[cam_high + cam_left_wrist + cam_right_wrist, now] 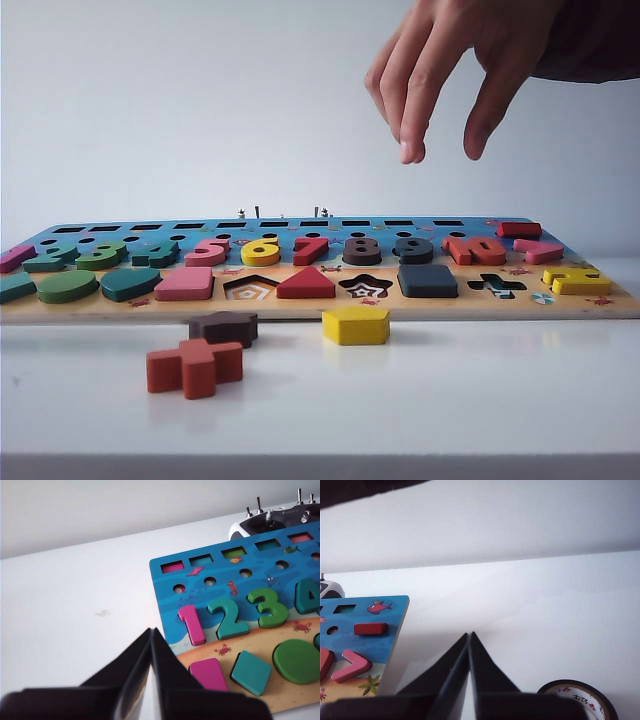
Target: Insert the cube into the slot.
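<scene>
The cube sits in its slot on the board. The left gripper and right gripper are closed and empty, near the board's left and right ends, far from the cube.

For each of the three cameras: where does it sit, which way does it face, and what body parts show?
Exterior: low at the table's front edge, facing level across the board; the cube sits in its slot; a hand hangs above; no robot arm shows.
Left wrist: above the board's left end, looking down past the shut left gripper.
Right wrist: above the board's right end, looking down past the shut right gripper; tape roll nearby.
Shared: all three see the board.
</scene>
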